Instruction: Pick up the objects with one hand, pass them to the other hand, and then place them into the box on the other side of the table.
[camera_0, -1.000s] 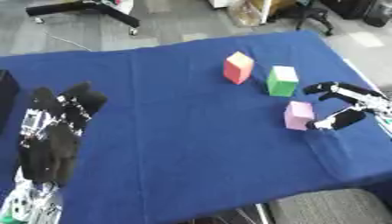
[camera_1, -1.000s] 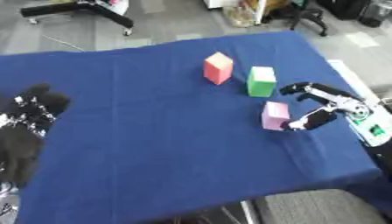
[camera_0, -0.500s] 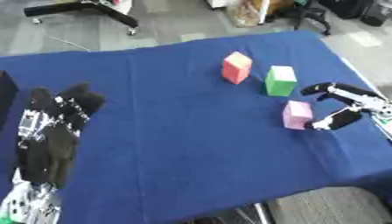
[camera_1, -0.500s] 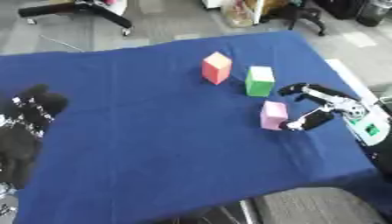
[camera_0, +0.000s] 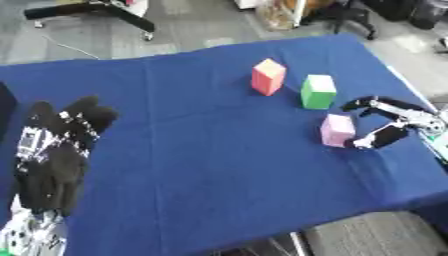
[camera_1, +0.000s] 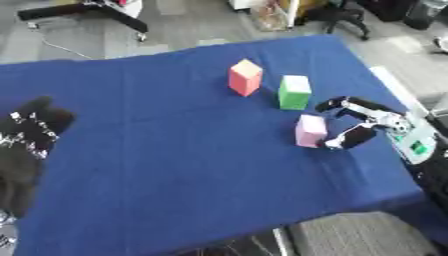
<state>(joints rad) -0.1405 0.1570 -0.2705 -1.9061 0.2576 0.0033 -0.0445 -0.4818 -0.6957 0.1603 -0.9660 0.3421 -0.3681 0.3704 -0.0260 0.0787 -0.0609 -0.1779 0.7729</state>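
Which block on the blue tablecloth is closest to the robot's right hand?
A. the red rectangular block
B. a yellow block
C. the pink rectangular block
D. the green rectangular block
C: the right hand is spread open right beside the pink rectangular block, with a lower finger at the block's base, while the green rectangular block and the red rectangular block stand farther up the table.

Blue table (camera_0: 219, 165) (3 blocks (camera_0: 318, 91)).

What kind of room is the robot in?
Probably an office or lab: a table under a blue cloth stands on grey carpet, a black office chair sits behind it, and coloured blocks such as the pink block wait for practice.
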